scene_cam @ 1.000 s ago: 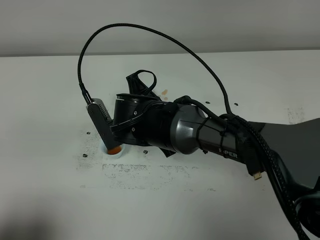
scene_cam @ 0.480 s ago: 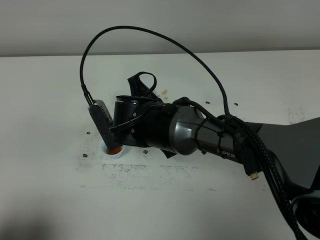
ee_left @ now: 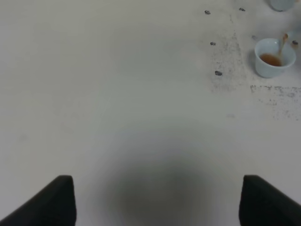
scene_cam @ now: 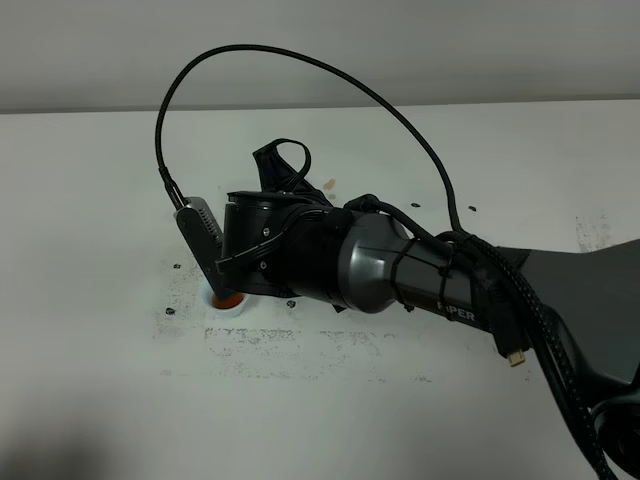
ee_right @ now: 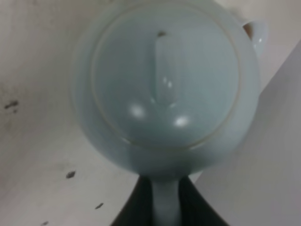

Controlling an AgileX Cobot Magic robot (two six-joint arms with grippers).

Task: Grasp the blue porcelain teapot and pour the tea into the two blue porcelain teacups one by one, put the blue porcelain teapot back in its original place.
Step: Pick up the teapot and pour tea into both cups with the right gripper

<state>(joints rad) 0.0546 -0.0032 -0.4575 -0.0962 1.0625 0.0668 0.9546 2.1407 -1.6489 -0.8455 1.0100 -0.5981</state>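
Note:
The blue porcelain teapot [ee_right: 164,84] fills the right wrist view, with its knobbed lid toward the camera and its spout [ee_right: 256,32] at the far side. My right gripper [ee_right: 165,207] is shut on its loop handle. In the exterior high view my right arm [scene_cam: 380,265] reaches across to the left and hides the teapot. One blue porcelain teacup [scene_cam: 228,301] sits just under the arm's wrist with orange tea in it. It also shows in the left wrist view [ee_left: 274,59], with a thin stream of tea falling into it. A second pale cup [ee_left: 282,4] is cut off by that view's edge. My left gripper [ee_left: 162,200] is open and empty over bare table.
The white table [scene_cam: 120,190] has dark speckled marks around the cup and a small brown stain [scene_cam: 328,184] behind the arm. A black cable [scene_cam: 300,65] loops high over the right wrist. A grey wall runs along the table's far edge.
My right wrist has stayed over the teacup while still holding the teapot. The cup has not moved.

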